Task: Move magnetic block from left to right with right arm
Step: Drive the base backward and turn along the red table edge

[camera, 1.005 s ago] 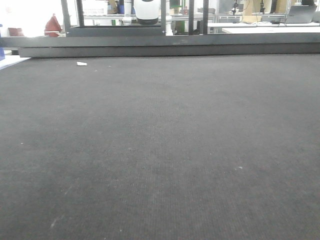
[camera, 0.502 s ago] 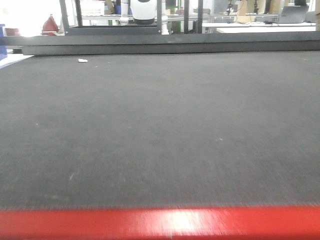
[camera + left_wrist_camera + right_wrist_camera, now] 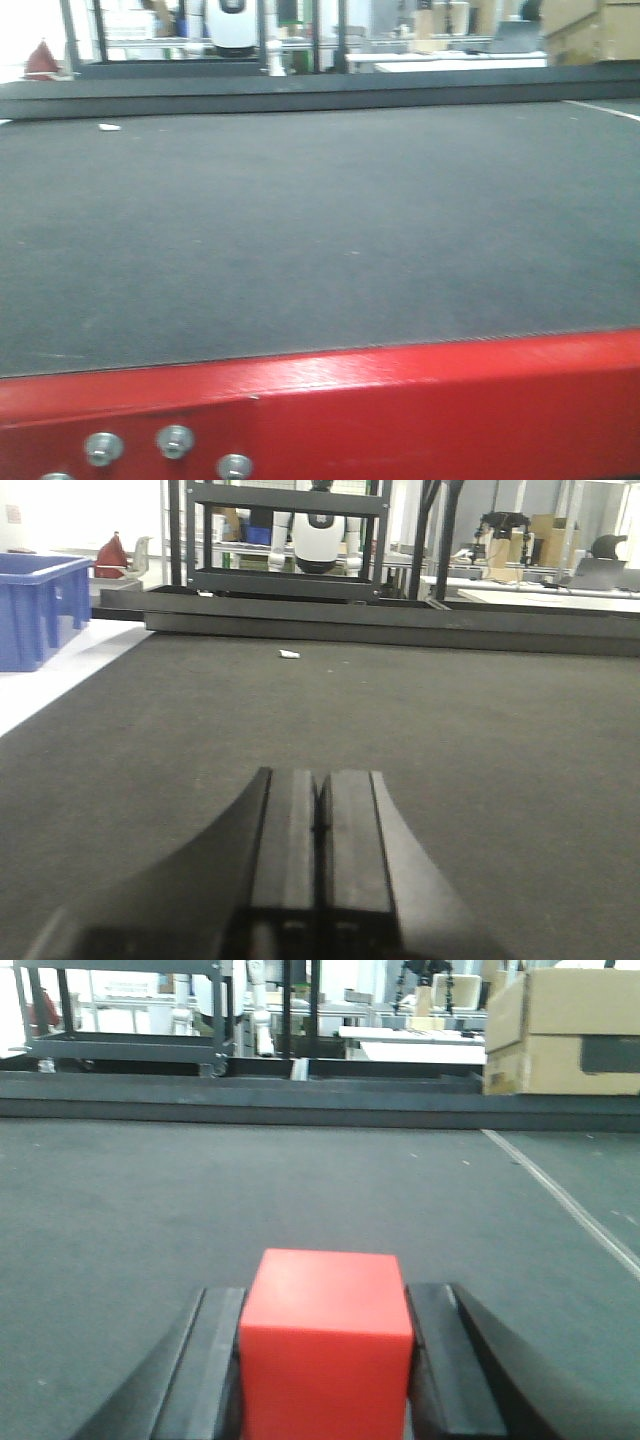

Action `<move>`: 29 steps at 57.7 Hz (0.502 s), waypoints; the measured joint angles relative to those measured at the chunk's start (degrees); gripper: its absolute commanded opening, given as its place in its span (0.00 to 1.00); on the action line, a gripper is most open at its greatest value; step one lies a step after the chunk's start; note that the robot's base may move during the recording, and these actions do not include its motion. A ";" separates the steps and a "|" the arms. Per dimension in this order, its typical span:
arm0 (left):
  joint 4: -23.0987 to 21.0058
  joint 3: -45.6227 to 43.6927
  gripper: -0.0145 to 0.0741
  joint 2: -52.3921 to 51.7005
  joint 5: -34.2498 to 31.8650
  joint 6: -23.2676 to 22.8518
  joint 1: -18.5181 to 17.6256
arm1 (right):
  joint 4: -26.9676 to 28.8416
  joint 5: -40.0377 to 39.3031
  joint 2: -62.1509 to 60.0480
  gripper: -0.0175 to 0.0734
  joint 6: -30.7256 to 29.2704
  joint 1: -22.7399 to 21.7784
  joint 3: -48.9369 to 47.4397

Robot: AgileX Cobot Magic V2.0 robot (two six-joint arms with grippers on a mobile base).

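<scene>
The right tool [image 3: 325,1305] pinches the magnetic block [image 3: 325,1350] between its two dark fingers [image 3: 215,1360]; the red cube fills the gap, low and near in the right wrist view, over the dark mat of the desk [image 3: 150,1200], though whether it touches the mat cannot be told. Cardboard boxes [image 3: 560,1030] stand at the far right. The left tool [image 3: 320,785] is pressed together well above the same mat, with a small white scrap [image 3: 288,654] lying far ahead, a blue crate [image 3: 40,605] at the far left, and, in the front view, the desk's glossy red rim [image 3: 400,400] with bolts [image 3: 175,440] across the near edge.
</scene>
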 measured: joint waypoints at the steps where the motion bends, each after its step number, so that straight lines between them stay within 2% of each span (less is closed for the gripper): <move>1: 0.00 0.00 0.02 0.00 0.00 0.00 0.00 | 0.00 0.00 0.00 0.55 0.00 0.00 0.00; 29: 0.00 0.00 0.02 0.00 0.00 0.00 0.00 | 0.00 0.15 0.00 0.55 0.00 0.00 0.00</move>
